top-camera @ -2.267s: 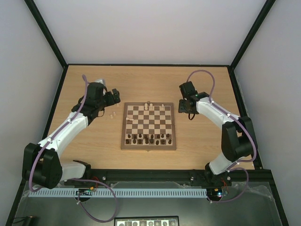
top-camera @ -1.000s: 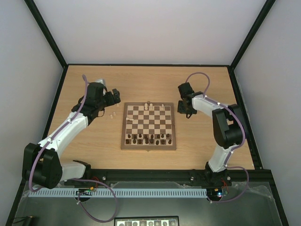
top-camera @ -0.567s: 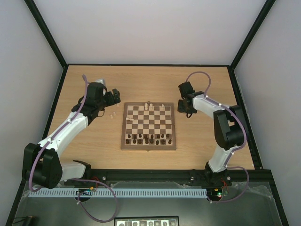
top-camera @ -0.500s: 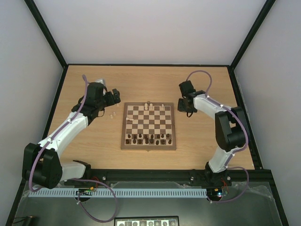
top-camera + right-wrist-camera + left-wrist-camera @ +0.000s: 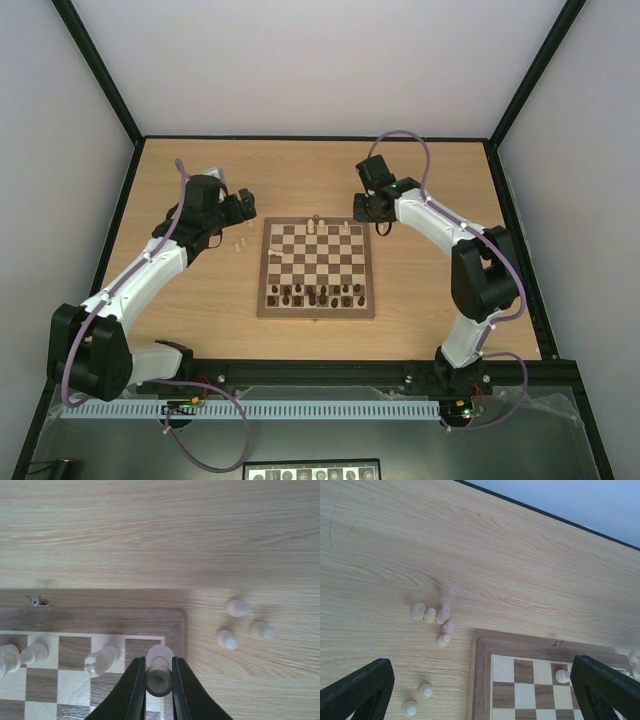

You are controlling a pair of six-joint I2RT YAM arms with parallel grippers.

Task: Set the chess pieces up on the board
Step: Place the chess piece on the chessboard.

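Note:
The board [image 5: 316, 312] lies mid-table, with a few pale chess pieces [image 5: 315, 224] on its far row. My right gripper [image 5: 372, 208] hovers at the board's far right corner, shut on one pale piece [image 5: 160, 672], which hangs over the corner squares of the board [image 5: 100, 617]. Another pale piece [image 5: 102, 660] stands just left of it. My left gripper [image 5: 243, 205] is wide open and holds nothing, above the far left corner of the board [image 5: 482, 680]. Several loose pale pieces [image 5: 437, 617] lie on the table there, and two more [image 5: 417, 699] sit nearer.
Dark brown chessmen [image 5: 315, 293] fill the board's near rows. Three loose pale pieces [image 5: 237, 607] lie on the table just right of the board's corner. A small metal clasp [image 5: 35, 600] sits at the board's far edge.
My right gripper has closed on a pale piece beside the board and moved it left and away, over the far right corner. The left arm has not moved.

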